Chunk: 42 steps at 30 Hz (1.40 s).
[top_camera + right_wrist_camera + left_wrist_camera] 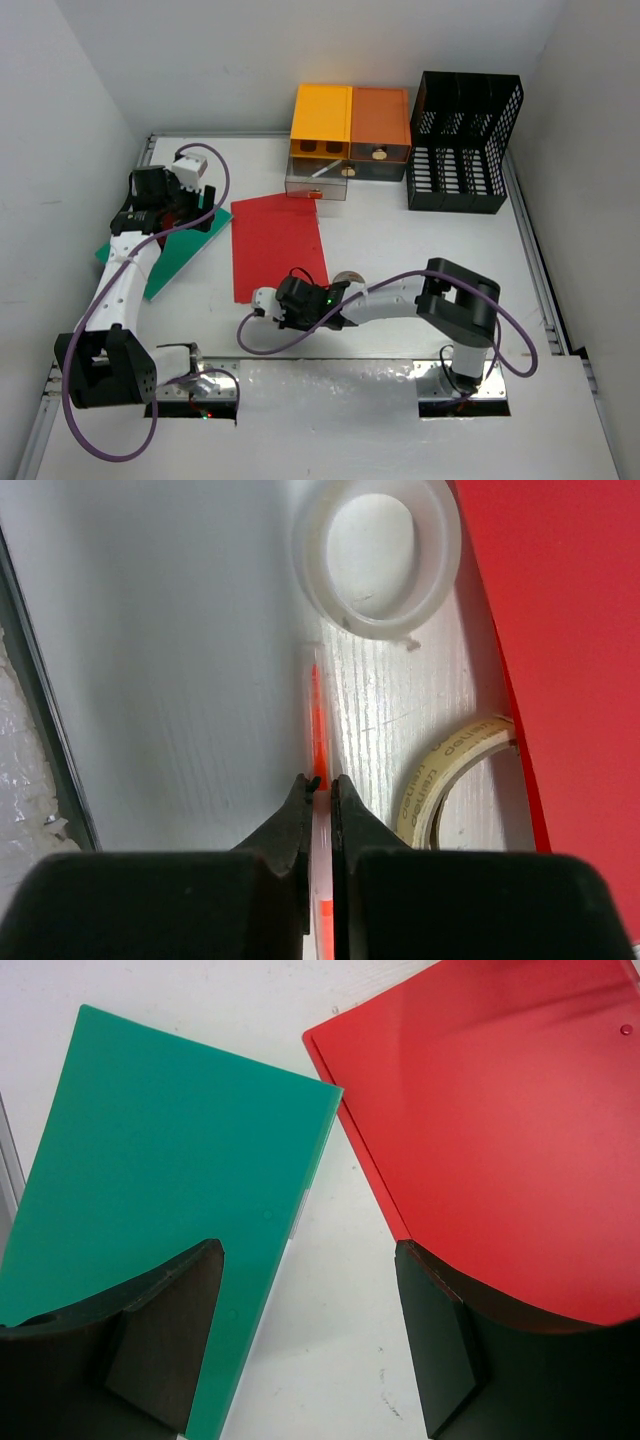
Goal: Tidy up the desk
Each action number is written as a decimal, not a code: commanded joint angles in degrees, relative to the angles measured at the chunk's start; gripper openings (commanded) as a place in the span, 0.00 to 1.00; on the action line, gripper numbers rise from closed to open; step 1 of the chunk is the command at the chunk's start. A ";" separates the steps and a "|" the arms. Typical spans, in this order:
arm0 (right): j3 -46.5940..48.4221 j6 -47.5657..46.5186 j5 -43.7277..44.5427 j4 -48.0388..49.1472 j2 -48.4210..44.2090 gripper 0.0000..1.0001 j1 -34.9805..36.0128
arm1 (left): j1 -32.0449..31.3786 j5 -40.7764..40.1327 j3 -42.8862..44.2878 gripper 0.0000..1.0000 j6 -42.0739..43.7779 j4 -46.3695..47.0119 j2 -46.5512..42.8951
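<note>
Right gripper [320,785]: low over the near middle of the desk, reaching left; fingers clenched on a thin pen.
Thin pen [317,710]: clear with an orange core, lying flat and running straight out from between the fingertips.
Tan tape roll [450,775]: just on the far side of the right fingers, at the red folder's near edge.
White ring [378,555]: flat on the desk, past the pen's tip, further left.
Desk [420,250]: white top with metal rails, under everything, from the arm bases to the far wall.
Red folder [275,245]: flat at the middle, its long side running near to far.
Green folder [170,250]: flat at the left, tilted, its corner touching the red folder's edge.
Left gripper [305,1350]: above the gap between the two folders, fingers released and wide, grasping nothing.
Drawer unit [350,125]: yellow and orange, far middle, a clear box [318,180] just on its near side.
Mesh rack [465,140]: black, far right.
</note>
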 commanded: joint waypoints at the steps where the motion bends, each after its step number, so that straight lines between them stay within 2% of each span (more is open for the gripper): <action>1: -4.78 2.54 0.69 -12.21 4.27 0.00 0.55 | 0.04 1.00 0.03 0.68 0.67 2.33 -1.52; 9: -5.04 5.71 1.22 -11.50 -10.04 0.00 0.47 | -0.05 1.35 0.29 0.68 0.84 2.33 -1.61; 15: -2.76 9.66 2.45 -13.35 -16.56 0.00 -1.55 | -0.05 2.15 0.29 0.68 1.02 2.25 -1.52; 21: -1.44 13.88 0.35 -10.10 -22.80 0.00 -7.87 | 0.04 2.85 0.29 0.68 1.02 1.81 -2.05; 25: 3.20 15.82 0.26 -7.81 -24.74 0.00 -15.07 | -0.05 2.85 0.20 0.68 1.11 1.89 -2.31; 28: 9.95 15.47 2.10 -6.41 -24.04 0.00 -19.64 | 0.04 3.02 0.03 0.68 1.19 2.07 -2.40; 35: 27.28 14.15 6.93 0.97 -14.56 0.00 -27.74 | 0.04 3.11 -0.23 0.68 1.11 2.07 -2.40; 37: 37.62 12.22 8.69 1.33 -6.24 0.00 -30.37 | 0.04 3.20 -0.32 0.68 1.02 2.16 -2.40; 38: 37.67 12.21 8.96 1.85 -6.20 0.00 -30.38 | 0.04 3.38 -0.32 0.68 1.02 2.16 -2.48; 42: 48.80 5.03 12.30 6.34 6.85 0.00 -32.31 | -0.05 3.29 -0.41 0.68 1.10 2.16 -2.49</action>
